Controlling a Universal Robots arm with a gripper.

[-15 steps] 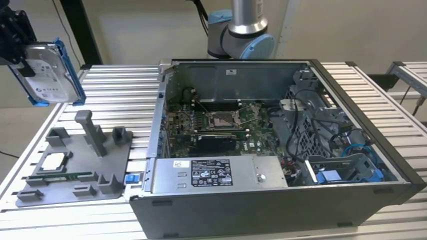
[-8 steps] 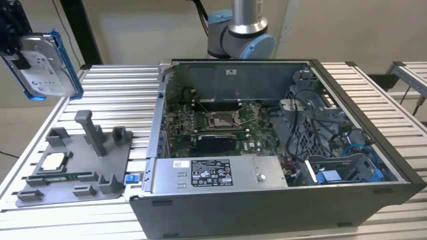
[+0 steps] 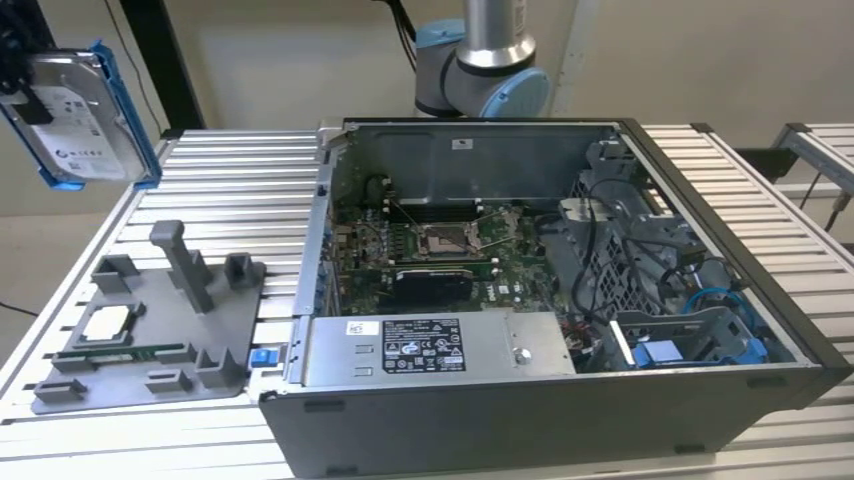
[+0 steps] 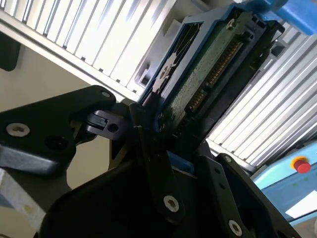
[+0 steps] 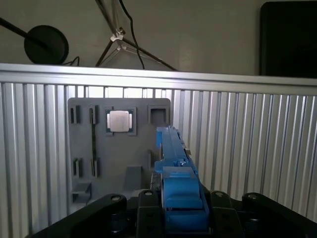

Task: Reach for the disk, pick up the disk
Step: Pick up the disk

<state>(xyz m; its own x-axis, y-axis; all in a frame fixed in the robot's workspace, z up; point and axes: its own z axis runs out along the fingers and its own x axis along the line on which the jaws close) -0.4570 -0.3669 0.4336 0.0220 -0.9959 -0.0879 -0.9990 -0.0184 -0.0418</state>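
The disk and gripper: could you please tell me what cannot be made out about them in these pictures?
- Second wrist view: the disk shows its circuit-board side; the label faces away, and the gripper covers its near end.
- First wrist view: the disk is edge-on, both faces hidden.
- Exterior view: the left edge cuts off the gripper, so its grip is only partly seen.

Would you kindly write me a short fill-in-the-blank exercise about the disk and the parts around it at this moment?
1. The gripper is shut on the ____.
2. The disk is clipped in a plastic frame coloured ____.
3. On the grey fixture lies a small square silver ____.
4. The computer case stands to the exterior view's ____ of the grey fixture.

Missing words: disk; blue; chip; right.
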